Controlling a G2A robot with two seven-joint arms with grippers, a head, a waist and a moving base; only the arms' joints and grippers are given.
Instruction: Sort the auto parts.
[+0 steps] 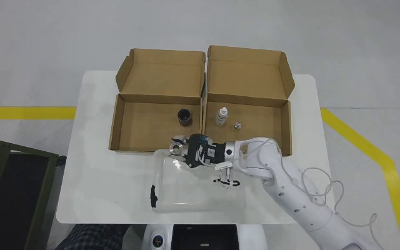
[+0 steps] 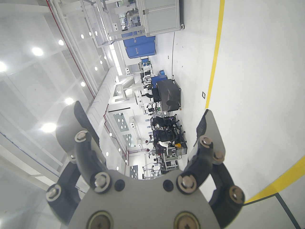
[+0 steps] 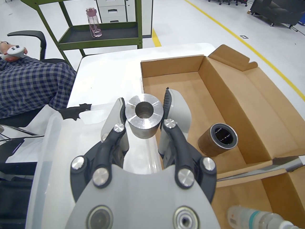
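Right pincer (image 3: 144,97) clamps the sleeve (image 3: 144,122) by its sides, just beside the near wall of the box (image 3: 171,65) holding the bearing (image 3: 218,139). Left pincer (image 2: 143,109) stands wide, empty. Hazard: the smooth sleeve may slip from the grip; a low carry may strike the box wall.

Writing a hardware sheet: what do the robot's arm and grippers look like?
The right arm is glossy white, with a thin pale cable looped alongside. Right gripper and left gripper: grey plates, silver screws, black linkages, ribbed black pads.
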